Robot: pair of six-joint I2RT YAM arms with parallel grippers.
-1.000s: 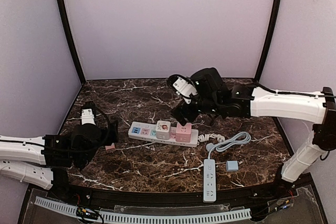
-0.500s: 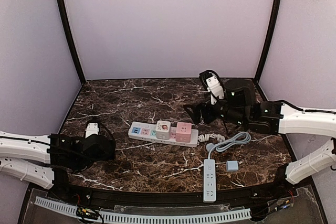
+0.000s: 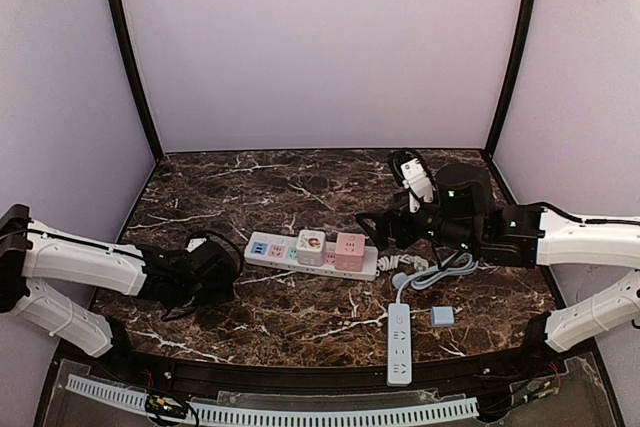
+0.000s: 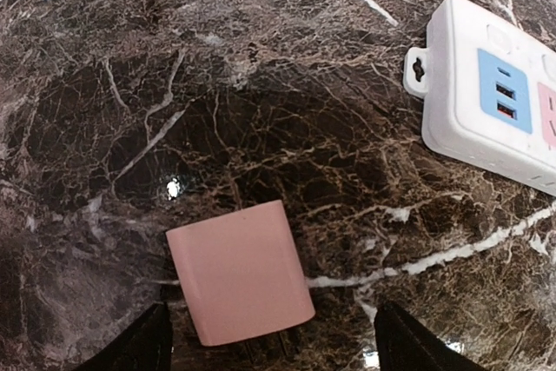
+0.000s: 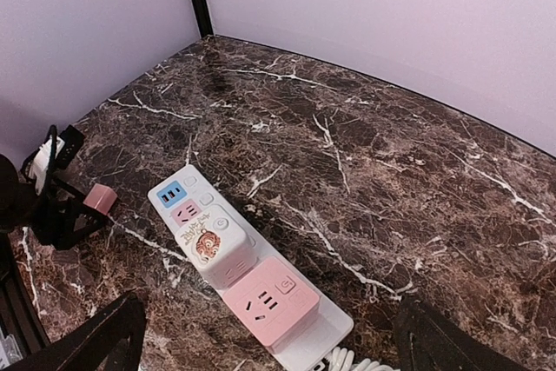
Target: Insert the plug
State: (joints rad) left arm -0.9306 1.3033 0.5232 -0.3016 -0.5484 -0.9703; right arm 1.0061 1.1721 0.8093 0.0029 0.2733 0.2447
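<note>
Wide open and empty, the left gripper is framing the pink plug, seemingly light, rigid and slick, best pinched across its flat sides, while the right gripper is hanging open, empty.

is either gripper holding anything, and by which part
Nothing is held. The pink plug lies loose on the table at the open left gripper; the right gripper is open, empty.

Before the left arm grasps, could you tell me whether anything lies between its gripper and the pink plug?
Nothing visible does: the pink plug lies on the bare marble table, right at the open fingertips of the left gripper, apart from the power strip.
</note>
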